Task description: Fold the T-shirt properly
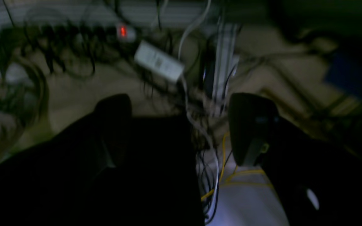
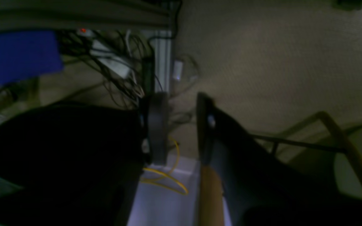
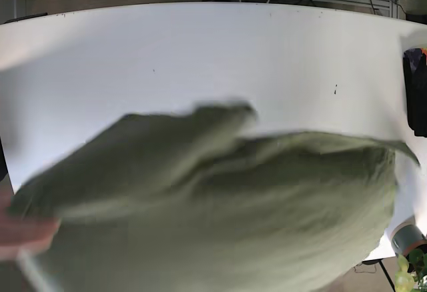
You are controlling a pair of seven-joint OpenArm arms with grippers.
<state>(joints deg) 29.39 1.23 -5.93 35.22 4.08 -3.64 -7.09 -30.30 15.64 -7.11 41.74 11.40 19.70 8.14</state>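
Note:
An olive-green T-shirt [image 3: 227, 205] shows in the base view, motion-blurred, spread over the near half of the white table [image 3: 200, 45]. Neither arm shows in the base view. In the left wrist view my left gripper [image 1: 181, 125] is open and empty, its black fingers [image 1: 251, 125] wide apart and pointing at the floor. In the right wrist view my right gripper [image 2: 181, 125] has a narrower gap between its fingers [image 2: 157, 125]; it holds nothing and hangs over the floor. The shirt shows in neither wrist view.
A blurred human hand [image 3: 20, 232] is at the shirt's lower left corner. A dark pile of cloth lies at the table's right edge. Cables and a power strip [image 1: 123, 31] lie on the carpet beneath. A chair frame [image 2: 341, 135] stands beside the right gripper.

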